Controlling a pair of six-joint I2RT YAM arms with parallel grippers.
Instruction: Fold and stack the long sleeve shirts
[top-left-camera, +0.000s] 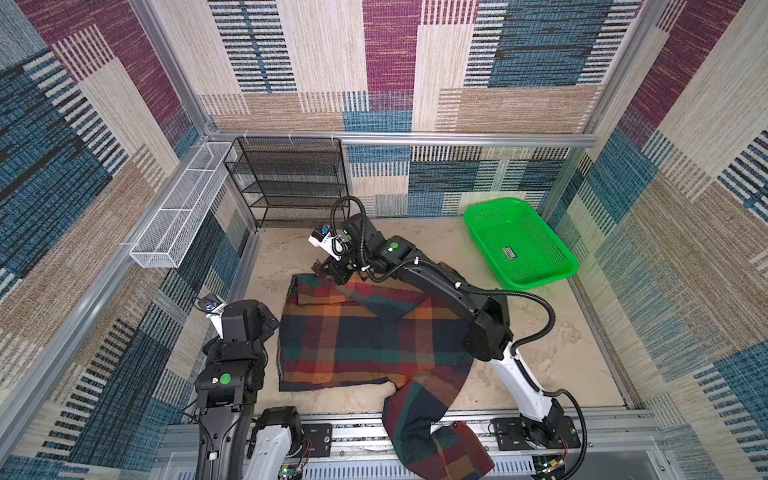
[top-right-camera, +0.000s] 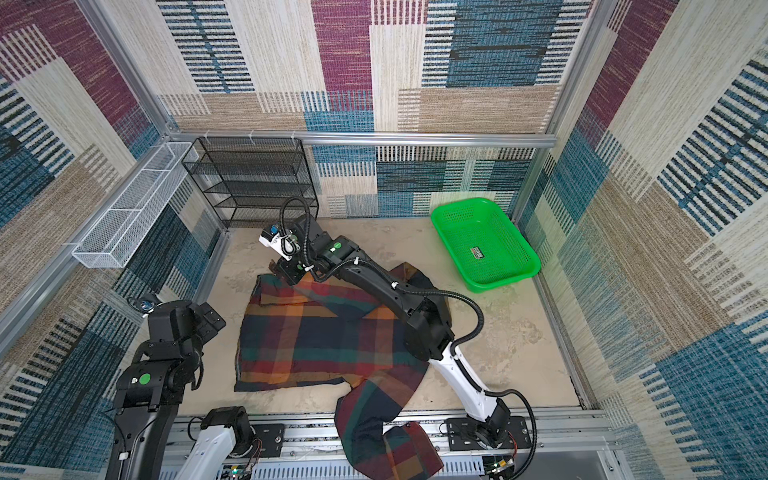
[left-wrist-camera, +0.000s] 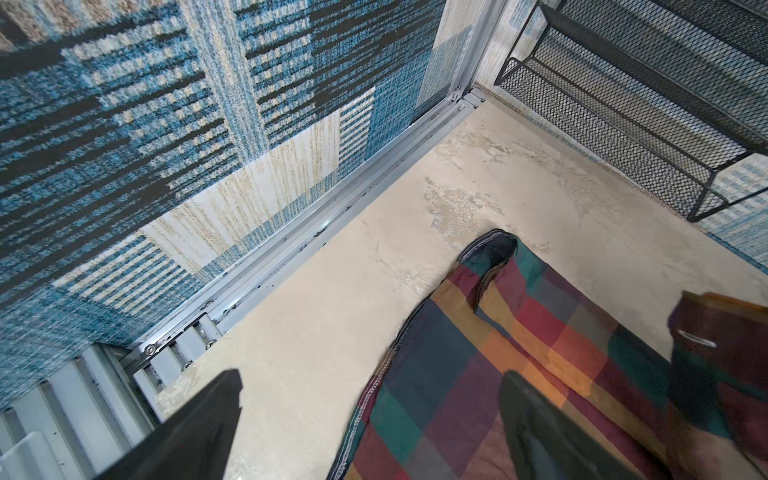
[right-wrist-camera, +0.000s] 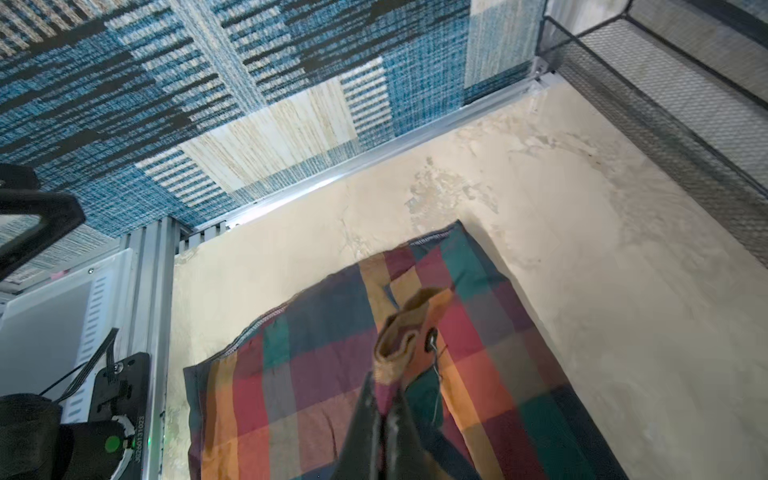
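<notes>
In a top view the shirt (top-left-camera: 361, 345) lies spread on the table (top-left-camera: 540, 332), wider left-to-right, the right gripper (top-left-camera: 326, 270) at its far left corner. That arm hides the shirt's right side, and a sleeve (top-left-camera: 419, 419) trails over the front rail (top-left-camera: 353, 432). Left wrist view: the left gripper (left-wrist-camera: 372, 374) gapes empty beside the shirt's left edge. Right wrist view: we see jaws pinched on a brown-lined edge (right-wrist-camera: 405, 332) — cuff or collar, we can't tell.
</notes>
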